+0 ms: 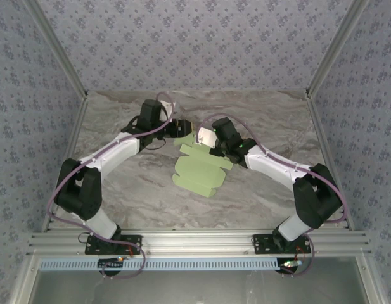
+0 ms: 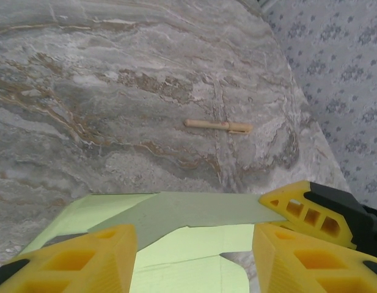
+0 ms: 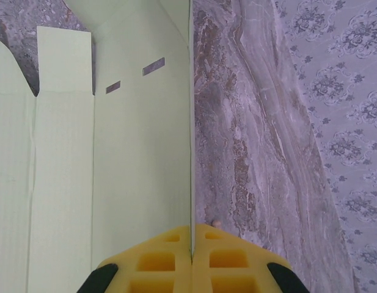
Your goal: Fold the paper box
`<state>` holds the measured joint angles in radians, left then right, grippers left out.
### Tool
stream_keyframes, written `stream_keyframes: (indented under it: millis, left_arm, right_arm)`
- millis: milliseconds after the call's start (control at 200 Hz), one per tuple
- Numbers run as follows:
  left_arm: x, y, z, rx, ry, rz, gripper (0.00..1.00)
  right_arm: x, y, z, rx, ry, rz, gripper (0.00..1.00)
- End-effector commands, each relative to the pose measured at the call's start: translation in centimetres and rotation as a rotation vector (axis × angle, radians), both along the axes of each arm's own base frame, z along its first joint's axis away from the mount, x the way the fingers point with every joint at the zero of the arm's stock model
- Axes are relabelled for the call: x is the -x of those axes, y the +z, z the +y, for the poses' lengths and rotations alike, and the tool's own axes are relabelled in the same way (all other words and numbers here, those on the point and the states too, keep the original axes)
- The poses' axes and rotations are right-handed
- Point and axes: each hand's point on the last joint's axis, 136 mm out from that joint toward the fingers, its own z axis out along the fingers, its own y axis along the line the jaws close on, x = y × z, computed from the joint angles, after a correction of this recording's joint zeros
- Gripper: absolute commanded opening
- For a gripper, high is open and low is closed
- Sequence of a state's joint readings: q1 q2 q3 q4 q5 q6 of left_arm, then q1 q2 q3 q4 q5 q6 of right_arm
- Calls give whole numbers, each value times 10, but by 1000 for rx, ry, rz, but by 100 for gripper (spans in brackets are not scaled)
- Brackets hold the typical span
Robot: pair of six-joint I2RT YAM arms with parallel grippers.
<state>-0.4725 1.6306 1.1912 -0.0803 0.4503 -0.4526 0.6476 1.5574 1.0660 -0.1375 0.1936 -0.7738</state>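
Pale green card is seen around the middle of the bench (image 1: 271, 190): the paper box (image 1: 198, 170), not yet formed, with nothing held in it. One panel is raised on edge and pinched by the right claw (image 3: 191, 237), fingers together on it. The left claw (image 2: 193, 239) is spread apart over a neighbouring flap, with nothing gripped. A risk is judged: the thin card could be torn or creased off-line if pulled hard, or slid toward the tan stick (image 2: 217, 126).
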Motion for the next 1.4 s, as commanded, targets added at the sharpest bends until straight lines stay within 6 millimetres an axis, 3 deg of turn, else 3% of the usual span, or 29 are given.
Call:
stream_keyframes:
  millis: [0,220,390,690,1094,1394]
  left_arm:
    - [6,-7,-6,-27,-42,28,53]
    - [5,-12,-14,-17,-54,45,52]
    - [5,-9,-25,85,-45,84,50]
    - [-9,-4,-26,183,63,125,48]
    - [-10,-1,-37,249,28,162,37]
    - [-15,-2,-28,210,7,138,30]
  right_arm:
    - [-4,20,0,-37,-23,-23,0]
    - [-5,21,0,-46,-38,-28,0]
    - [-6,22,2,-63,-52,-44,0]
    - [-9,22,7,-81,-76,-62,0]
    - [-7,20,17,-103,-56,-61,0]
    - [-1,21,19,-97,-9,-53,0]
